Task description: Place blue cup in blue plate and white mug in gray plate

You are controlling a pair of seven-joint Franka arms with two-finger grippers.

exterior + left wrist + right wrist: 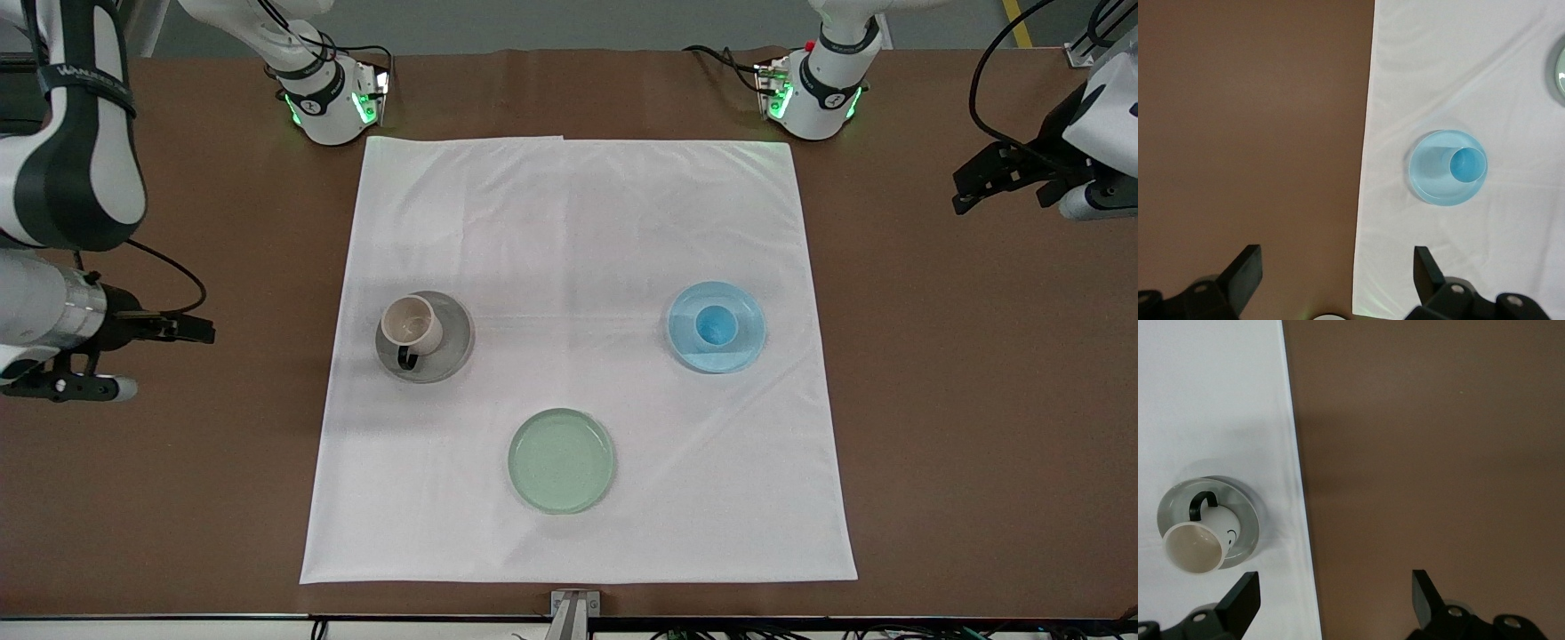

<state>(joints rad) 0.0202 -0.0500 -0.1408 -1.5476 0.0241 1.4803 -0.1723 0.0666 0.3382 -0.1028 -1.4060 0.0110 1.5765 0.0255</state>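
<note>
The blue cup (714, 325) stands upright in the blue plate (749, 342), toward the left arm's end of the white cloth. The white mug (411, 325) with its black handle stands on the gray plate (455, 345), toward the right arm's end. My left gripper (976, 180) is open and empty over bare table beside the cloth. In the left wrist view my left gripper (1336, 261) is clear of the cup (1467, 165) and plate (1428, 179). My right gripper (188, 329) is open and empty over bare table. In the right wrist view my right gripper (1335, 585) is clear of the mug (1199, 545) and gray plate (1249, 519).
A pale green plate (561, 460) lies empty on the cloth, nearer to the front camera than the other two plates. The white cloth (578, 222) covers the middle of the brown table (978, 400). The arms' bases stand along the table's edge farthest from the front camera.
</note>
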